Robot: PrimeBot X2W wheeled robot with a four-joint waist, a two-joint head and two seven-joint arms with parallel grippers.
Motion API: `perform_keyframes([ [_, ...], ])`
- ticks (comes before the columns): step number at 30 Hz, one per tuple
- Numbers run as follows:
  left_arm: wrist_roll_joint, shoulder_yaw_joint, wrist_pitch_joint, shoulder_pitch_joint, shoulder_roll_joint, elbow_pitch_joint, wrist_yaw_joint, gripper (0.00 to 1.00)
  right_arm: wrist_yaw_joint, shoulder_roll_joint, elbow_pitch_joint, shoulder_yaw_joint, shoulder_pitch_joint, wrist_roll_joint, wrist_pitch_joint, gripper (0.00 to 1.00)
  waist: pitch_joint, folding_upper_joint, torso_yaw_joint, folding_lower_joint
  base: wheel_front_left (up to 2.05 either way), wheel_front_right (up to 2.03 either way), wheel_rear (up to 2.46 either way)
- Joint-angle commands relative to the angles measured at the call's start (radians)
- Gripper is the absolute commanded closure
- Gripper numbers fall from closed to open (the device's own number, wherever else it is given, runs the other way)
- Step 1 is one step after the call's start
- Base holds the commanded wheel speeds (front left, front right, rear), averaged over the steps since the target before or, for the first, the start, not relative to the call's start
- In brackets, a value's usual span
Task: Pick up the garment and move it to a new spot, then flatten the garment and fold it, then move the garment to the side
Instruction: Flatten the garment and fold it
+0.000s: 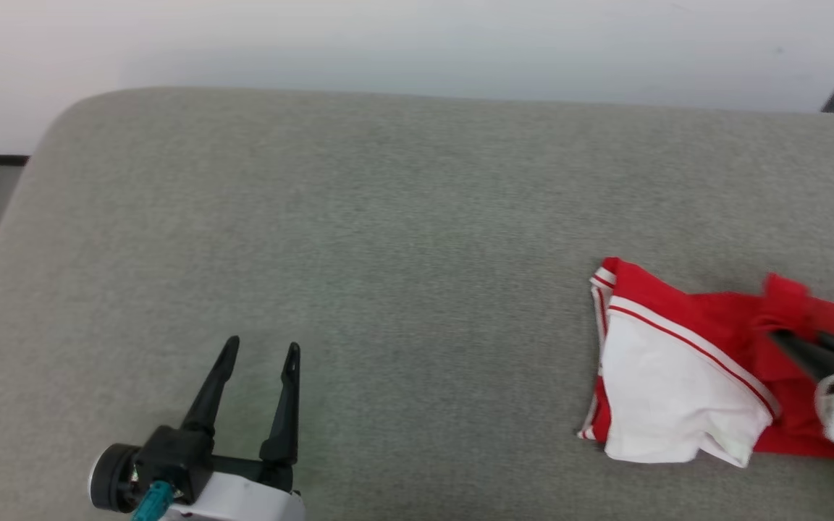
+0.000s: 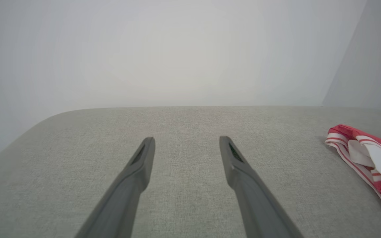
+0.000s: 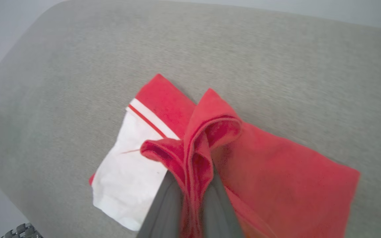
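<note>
The garment [image 3: 276,175] is gripped by the right fingers [image 3: 164,205], which are clenched on a bunched fold of its red cloth. The fold is drawn up between them and stands raised above the rest of the fabric. In the head view the same fingers [image 1: 801,353] are seen reaching into the red body from the right.

Around the grip, the red body is spread in creases on the tabletop [image 1: 388,217], which is covered in grey fabric. A white sleeve [image 1: 670,376], edged with red-and-white striped trim, is laid across the garment's left part. The garment [image 1: 721,318] is found on the right part of the tabletop, well apart from the far edge and from the rounded far-left corner.

The left fingers [image 1: 211,394] are released and spread wide, with nothing between them. They are held over bare grey cloth on the left part of the tabletop, well apart from the garment. In the left wrist view these fingers [image 2: 134,175] are pointed toward the far edge, and the garment's striped hem [image 2: 346,145] is seen off to the right.
</note>
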Motion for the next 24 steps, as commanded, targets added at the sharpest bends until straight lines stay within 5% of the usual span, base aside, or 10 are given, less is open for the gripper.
perform_keyframes([
  [1,-0.001,-0.002,0.0,0.007,0.002,0.001,-0.003,0.0,-0.001,0.029,-0.017,0.019,-0.022,-0.015,0.014,1.0,-0.008,0.0,0.04,0.0,0.0,0.0,0.0],
  [6,-0.007,-0.006,0.0,0.007,0.011,-0.005,-0.003,0.0,-0.001,0.117,-0.018,0.068,-0.068,-0.063,0.045,1.0,-0.006,0.0,0.094,0.0,0.0,0.0,0.0],
  [16,-0.025,-0.003,0.0,0.006,0.009,0.003,-0.003,0.0,-0.001,0.163,0.075,0.17,-0.097,-0.148,0.008,1.0,0.008,0.0,0.132,0.0,0.0,0.0,0.0],
  [18,-0.028,0.002,0.0,0.003,0.007,0.008,-0.003,0.0,-0.001,0.165,0.091,0.181,-0.106,-0.148,-0.007,0.78,0.007,0.0,0.123,0.0,0.0,0.0,0.0],
  [19,-0.029,0.004,0.0,0.001,0.006,0.01,-0.003,0.0,-0.001,0.164,0.098,0.186,-0.109,-0.147,-0.016,0.51,0.005,0.0,0.117,0.0,0.0,0.0,0.0],
  [20,-0.03,0.005,0.0,-0.001,0.006,0.012,-0.003,0.0,-0.001,0.165,0.105,0.187,-0.112,-0.144,-0.027,0.08,0.003,0.0,0.11,0.0,0.0,0.0,0.0],
  [21,-0.032,0.007,0.0,-0.001,0.006,0.012,-0.003,0.0,-0.001,0.167,0.111,0.187,-0.115,-0.139,-0.037,0.0,-0.001,0.0,0.102,0.0,0.0,0.0,0.0],
  [24,-0.04,0.008,0.0,0.0,0.015,0.012,-0.003,0.0,-0.001,0.169,0.112,0.185,-0.125,-0.115,-0.065,0.0,-0.011,0.0,0.073,0.0,0.0,0.0,0.0],
])
